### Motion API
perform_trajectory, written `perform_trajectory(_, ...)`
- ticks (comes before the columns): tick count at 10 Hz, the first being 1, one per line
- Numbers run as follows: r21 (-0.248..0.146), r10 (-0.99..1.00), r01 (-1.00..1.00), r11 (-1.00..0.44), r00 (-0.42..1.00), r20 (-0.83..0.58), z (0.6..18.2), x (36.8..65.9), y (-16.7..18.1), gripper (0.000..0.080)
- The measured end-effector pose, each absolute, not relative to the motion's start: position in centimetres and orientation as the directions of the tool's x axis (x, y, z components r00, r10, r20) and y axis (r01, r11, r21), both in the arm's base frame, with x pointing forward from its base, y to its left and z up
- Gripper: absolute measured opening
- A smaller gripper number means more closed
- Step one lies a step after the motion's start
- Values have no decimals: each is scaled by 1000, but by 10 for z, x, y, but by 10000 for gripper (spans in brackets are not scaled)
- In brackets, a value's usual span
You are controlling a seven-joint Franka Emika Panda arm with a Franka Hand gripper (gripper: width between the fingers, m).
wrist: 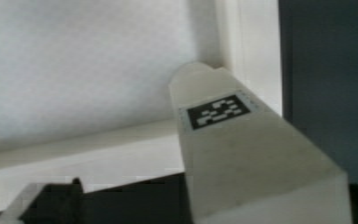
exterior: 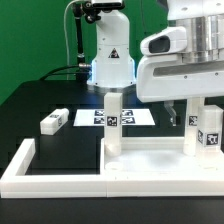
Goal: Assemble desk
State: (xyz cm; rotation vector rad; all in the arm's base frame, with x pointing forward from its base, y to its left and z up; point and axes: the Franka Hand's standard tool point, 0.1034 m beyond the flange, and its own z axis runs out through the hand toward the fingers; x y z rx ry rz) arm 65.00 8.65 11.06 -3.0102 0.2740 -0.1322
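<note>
Fingers (exterior: 201, 112): spread wide, pinching nothing, around the top of the leg at the exterior view's right.
Slab (exterior: 160, 160): lies flat at 5 o'clock on the black tabletop (exterior: 40, 100), against the white fence (exterior: 30, 165).
Upright legs: one (exterior: 113, 120) at the slab's 10 o'clock corner, one (exterior: 209, 128) at 2 o'clock.
Loose leg (exterior: 54, 121): on its side at 9 o'clock, well apart.
Marker board (exterior: 112, 116): flat behind the slab.
Wrist view: tagged leg (wrist: 229, 140) stands on the slab (wrist: 87, 70).
</note>
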Motion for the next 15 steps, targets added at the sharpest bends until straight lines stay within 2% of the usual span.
perform_trajectory(2, -126, -224, -214, -969, 972, 71, 110, 650, 86, 623)
perform_trajectory(3, -130, -254, -244, -961, 965, 66, 110, 650, 87, 452)
perform_trajectory(4, -137, -369, -360, -923, 928, 50, 110, 650, 87, 287)
perform_trajectory(5, -138, -400, -391, -910, 915, 45, 110, 650, 86, 289)
perform_trajectory(6, -142, -545, -537, -831, 839, 17, 109, 650, 89, 289)
perform_trajectory(8, -104, -788, -786, -609, 615, -38, 108, 653, 97, 289)
perform_trajectory(10, -76, -929, -932, -355, 361, -80, 107, 653, 94, 289)
perform_trajectory(13, -62, -978, -989, 137, -125, -165, 106, 650, 93, 291)
perform_trajectory(15, -57, -963, -973, 222, -210, -171, 107, 649, 97, 292)
